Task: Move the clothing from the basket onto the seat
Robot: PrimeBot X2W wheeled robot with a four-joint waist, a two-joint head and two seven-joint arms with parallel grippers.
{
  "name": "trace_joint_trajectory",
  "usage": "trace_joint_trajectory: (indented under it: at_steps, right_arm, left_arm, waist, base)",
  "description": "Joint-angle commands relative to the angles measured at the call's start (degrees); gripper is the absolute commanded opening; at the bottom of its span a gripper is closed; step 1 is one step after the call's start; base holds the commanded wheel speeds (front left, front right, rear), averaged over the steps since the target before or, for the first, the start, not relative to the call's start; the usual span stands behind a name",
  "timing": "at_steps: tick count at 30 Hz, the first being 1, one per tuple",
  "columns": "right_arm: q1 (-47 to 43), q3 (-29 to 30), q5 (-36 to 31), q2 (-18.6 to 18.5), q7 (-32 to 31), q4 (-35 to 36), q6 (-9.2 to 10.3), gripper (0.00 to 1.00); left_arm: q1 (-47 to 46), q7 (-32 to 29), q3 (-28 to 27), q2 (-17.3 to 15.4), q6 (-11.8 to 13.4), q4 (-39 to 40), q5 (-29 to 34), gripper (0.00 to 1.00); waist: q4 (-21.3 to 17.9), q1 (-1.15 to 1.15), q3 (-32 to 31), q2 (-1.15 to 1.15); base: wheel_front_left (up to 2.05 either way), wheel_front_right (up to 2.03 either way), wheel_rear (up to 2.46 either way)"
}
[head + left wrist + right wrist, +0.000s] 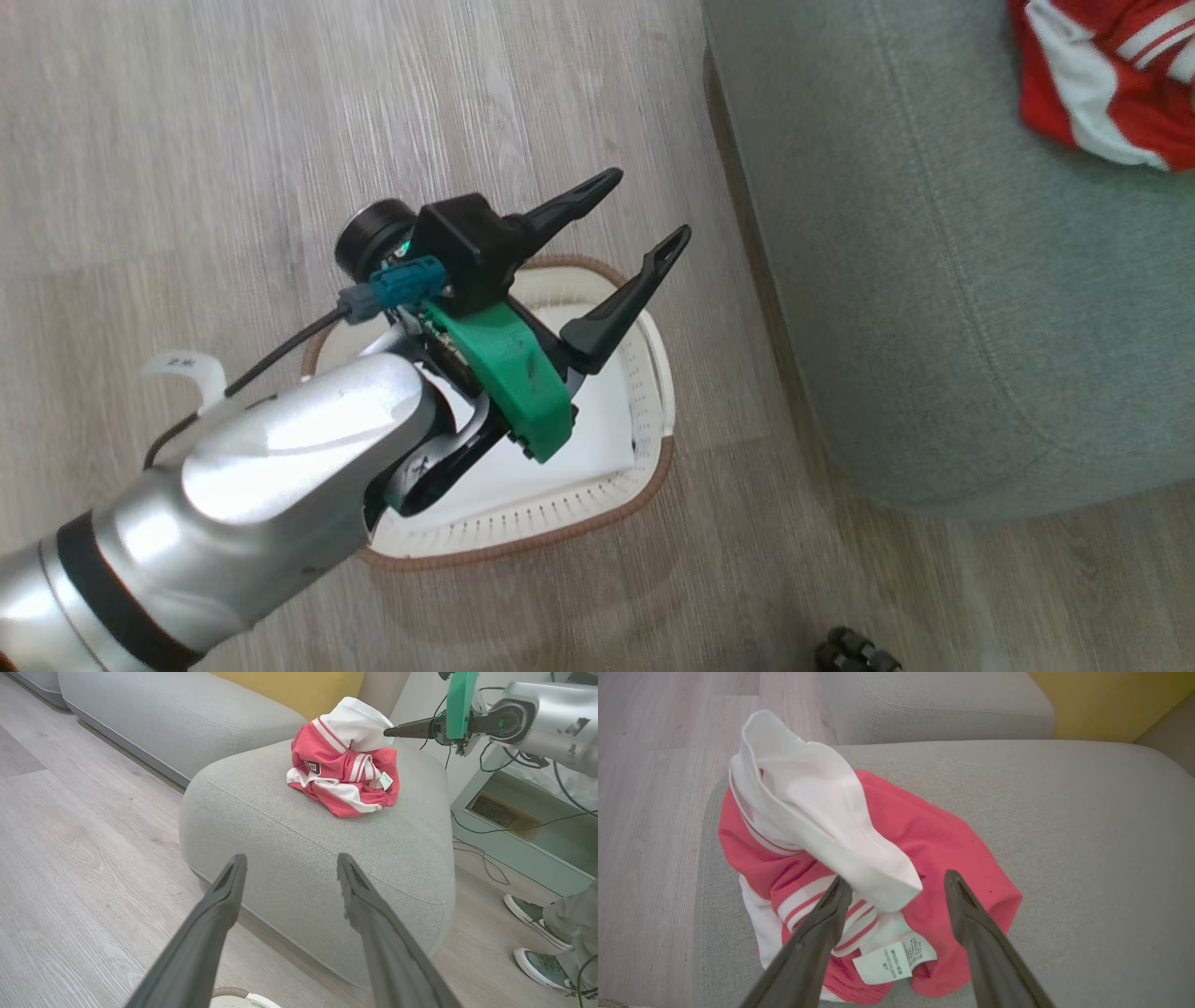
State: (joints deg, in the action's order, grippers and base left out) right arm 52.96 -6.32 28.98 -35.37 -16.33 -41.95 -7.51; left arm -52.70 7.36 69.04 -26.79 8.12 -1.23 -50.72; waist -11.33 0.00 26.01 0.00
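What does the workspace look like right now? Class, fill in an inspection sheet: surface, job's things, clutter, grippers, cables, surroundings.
Surface: wood-look floor; grey seat beside the basket.
Job's things: clothing lies crumpled on the seat; basket stands on the floor, with no clothing seen in its visible part and the rest hidden by the left arm.
Clutter: small dark object on the floor, too unclear to name.
Grippers: left gripper open, over the basket; right gripper open, fingers apart at the clothing's raised white fold.
Cables: black cable along the left wrist; loose cables on the floor by a pale cabinet.
Surroundings: yellow cushion; a person's shoes.
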Motion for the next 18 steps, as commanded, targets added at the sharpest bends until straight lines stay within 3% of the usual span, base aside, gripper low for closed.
trace_joint_trajectory:
  at_steps: [1, 9, 14, 18]
  right_arm:
    - [-1.9, -0.5, 0.9, -3.4, 1.1, 3.0, 0.02, 1.0]
    - [-10.4, 1.4, 3.1, -6.0, 6.6, 14.6, 0.02, 1.0]
    - [-16.7, 5.7, 1.8, -4.4, 7.9, 22.1, 0.02, 1.0]
    - [-22.4, 10.0, -0.9, -0.8, 8.2, 29.9, 0.02, 1.0]
  left_arm:
    - [-0.3, 0.9, -2.8, -0.9, 0.3, 1.2, -0.4, 1.0]
    - [3.3, 3.5, -4.1, -1.1, 1.7, 0.3, -2.6, 1.0]
    - [5.0, 4.9, -5.3, -1.4, 2.5, -0.1, -3.4, 1.0]
    - [6.5, 5.7, -6.2, -1.7, 3.0, -0.4, -3.9, 1.0]
  waist:
    - [0.1, 0.0, -2.4, 0.0]
    - [1.4, 0.0, -9.0, 0.0]
    - [3.0, 0.0, -12.1, 0.0]
    - [4.5, 0.0, -14.5, 0.0]
  base:
    - [0.0, 0.0, 0.0]
    - [0.0, 0.0, 0.0]
    - [0.0, 0.0, 0.0]
    - [0.0, 0.0, 0.0]
